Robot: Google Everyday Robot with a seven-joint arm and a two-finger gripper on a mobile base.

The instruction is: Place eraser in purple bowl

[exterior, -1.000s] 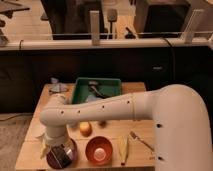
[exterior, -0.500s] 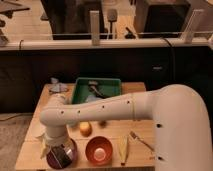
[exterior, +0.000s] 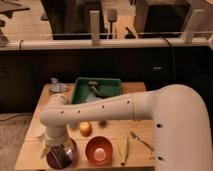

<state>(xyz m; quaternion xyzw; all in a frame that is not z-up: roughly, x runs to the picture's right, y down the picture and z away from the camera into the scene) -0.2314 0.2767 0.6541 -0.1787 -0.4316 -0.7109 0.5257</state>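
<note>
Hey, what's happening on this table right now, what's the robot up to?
A white robot arm reaches across the wooden table, its tool positioned over the round purple bowl at the front left corner. A dark block shape, possibly the eraser, sits there, unclear whether held or released. An orange-copper bowl stands beside it and a green tray behind.

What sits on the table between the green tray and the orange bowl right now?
In the camera view, the robot arm crosses there, with a small orange fruit just below it. The pincer hangs over the purple bowl.
</note>
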